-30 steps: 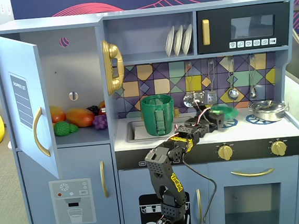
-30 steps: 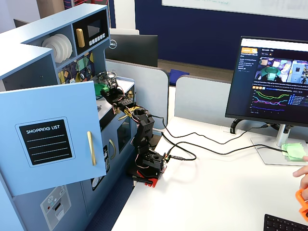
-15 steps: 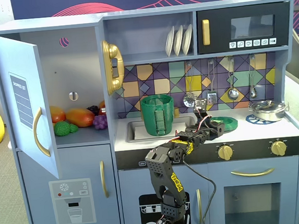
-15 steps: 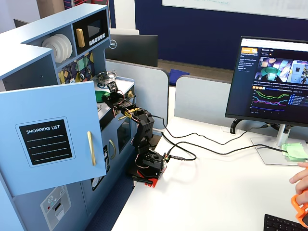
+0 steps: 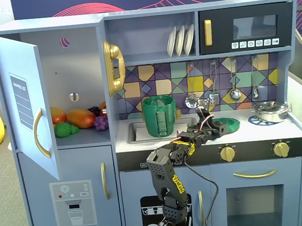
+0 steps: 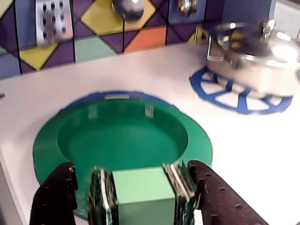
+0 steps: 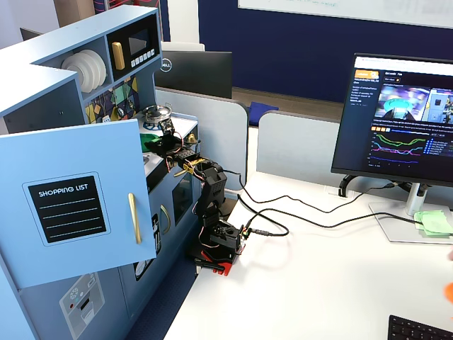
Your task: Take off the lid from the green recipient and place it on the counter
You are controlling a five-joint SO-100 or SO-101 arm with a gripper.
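The dark-green lid (image 6: 126, 131) lies flat on the pale counter (image 6: 248, 159), over a blue burner ring; it also shows in a fixed view (image 5: 230, 122). Its raised strap handle (image 6: 140, 192) stands between my jaws. My gripper (image 6: 130, 168) is open and straddles the handle, with a clear gap on the left side and the right finger (image 6: 211, 192) close to it. The gripper also shows in a fixed view (image 5: 215, 130). The tall green recipient (image 5: 160, 115) stands uncovered in the sink, left of the gripper.
A silver metal pan (image 6: 255, 58) with its own lid sits on the right burner ring (image 5: 270, 111). Utensils hang on the tiled back wall (image 5: 212, 86). The cabinet door (image 5: 26, 103) stands open at the left, with toy fruit (image 5: 80, 119) inside.
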